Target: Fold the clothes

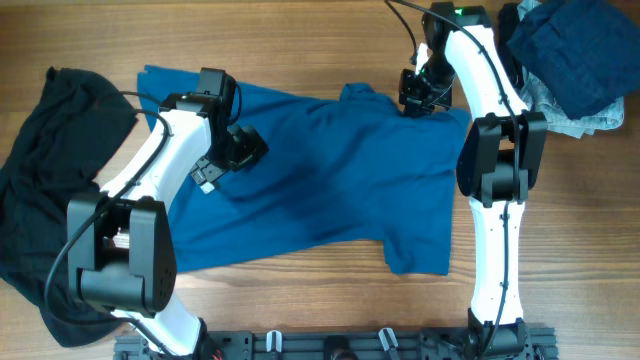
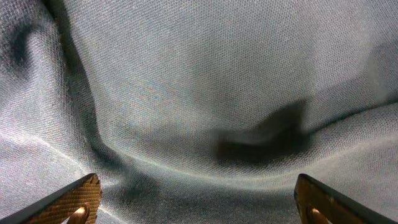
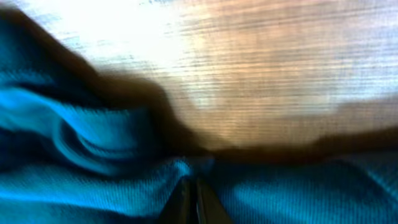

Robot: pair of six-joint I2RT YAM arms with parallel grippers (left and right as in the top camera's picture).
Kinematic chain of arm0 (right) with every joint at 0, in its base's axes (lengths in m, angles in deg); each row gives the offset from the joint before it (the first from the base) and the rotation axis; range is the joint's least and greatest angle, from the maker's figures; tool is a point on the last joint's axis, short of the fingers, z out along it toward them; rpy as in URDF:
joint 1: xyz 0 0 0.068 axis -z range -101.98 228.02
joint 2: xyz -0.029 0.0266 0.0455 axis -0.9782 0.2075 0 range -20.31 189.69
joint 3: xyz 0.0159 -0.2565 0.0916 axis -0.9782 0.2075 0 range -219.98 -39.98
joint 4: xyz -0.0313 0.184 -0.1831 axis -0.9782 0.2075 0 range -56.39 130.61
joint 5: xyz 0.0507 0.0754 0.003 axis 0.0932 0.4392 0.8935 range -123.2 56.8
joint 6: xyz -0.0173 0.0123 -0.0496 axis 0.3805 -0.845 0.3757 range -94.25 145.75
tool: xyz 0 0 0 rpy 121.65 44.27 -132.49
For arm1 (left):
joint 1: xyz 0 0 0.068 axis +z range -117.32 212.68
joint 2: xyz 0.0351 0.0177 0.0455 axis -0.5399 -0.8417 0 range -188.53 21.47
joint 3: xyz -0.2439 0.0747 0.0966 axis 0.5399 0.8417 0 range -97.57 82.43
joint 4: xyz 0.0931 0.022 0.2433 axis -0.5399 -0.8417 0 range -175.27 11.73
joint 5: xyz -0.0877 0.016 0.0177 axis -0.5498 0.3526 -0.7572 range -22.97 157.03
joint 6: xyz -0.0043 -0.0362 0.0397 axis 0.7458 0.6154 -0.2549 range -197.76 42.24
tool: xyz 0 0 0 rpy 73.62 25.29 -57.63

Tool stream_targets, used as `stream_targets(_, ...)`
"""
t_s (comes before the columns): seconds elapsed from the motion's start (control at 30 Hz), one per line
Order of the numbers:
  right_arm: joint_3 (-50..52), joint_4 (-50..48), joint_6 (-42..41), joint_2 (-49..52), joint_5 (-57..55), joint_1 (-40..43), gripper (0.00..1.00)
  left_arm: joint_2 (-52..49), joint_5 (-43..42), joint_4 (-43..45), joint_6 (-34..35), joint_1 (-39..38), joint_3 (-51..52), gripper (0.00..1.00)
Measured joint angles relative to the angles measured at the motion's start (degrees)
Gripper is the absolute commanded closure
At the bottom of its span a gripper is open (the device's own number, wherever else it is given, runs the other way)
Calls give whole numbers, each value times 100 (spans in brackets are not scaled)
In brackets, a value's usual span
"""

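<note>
The teal-blue shirt (image 1: 330, 170) lies spread and rumpled across the middle of the wooden table (image 1: 330, 290). My left gripper (image 1: 240, 150) hovers low over the shirt's left part, its jaws open wide; in the left wrist view the two fingertips (image 2: 84, 198) flank wrinkled cloth (image 2: 199, 93) with nothing between them. My right gripper (image 1: 418, 100) is at the shirt's far edge. In the right wrist view it (image 3: 193, 186) is shut, pinching a raised fold of the teal cloth (image 3: 93, 143) next to bare wood (image 3: 280, 81). A black garment (image 1: 40, 180) lies at the left.
A navy and pale-denim heap (image 1: 570, 60) sits at the far right corner, behind the right arm. The black garment lies on the table's left side. Bare wood shows along the front edge and at the far side.
</note>
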Motion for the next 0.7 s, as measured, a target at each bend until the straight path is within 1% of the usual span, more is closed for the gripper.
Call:
stream_targets(0.17,0,-507,-310,-90,-31,0,96,0,0,0,-2,0,0,1)
stream_targets(0.23,17,-643,-400,-487,-55,0,96,0,0,0,0,0,0,1)
stream_targets(0.3,20,-654,-496,-1169,-74,-2,96,0,0,0,0,0,0,1)
stream_targets(0.37,20,-455,-573,-1591,-138,-2,96,0,0,-4,0,0,0,1)
stream_targets(0.43,20,219,-603,-1834,-201,0,96,0,0,-2,0,0,0,0)
stream_targets(0.5,59,841,-632,-1864,-415,-2,96,0,0,-4,0,0,0,0)
stream_targets(0.57,385,892,-625,-1882,-555,-2,96,0,0,13,-2,0,0,0)
stream_targets(0.6,811,894,-621,-1884,-625,-9,93,0,0,28,-2,0,0,0)
stream_targets(0.63,1167,846,-623,-1882,-686,-22,81,0,0,44,0,0,0,1)
stream_targets(0.67,1467,761,-601,-1888,-717,-39,63,0,0,44,0,0,0,1)
stream_targets(0.7,1779,699,-595,-1886,-758,-52,60,0,0,46,-2,0,0,0)
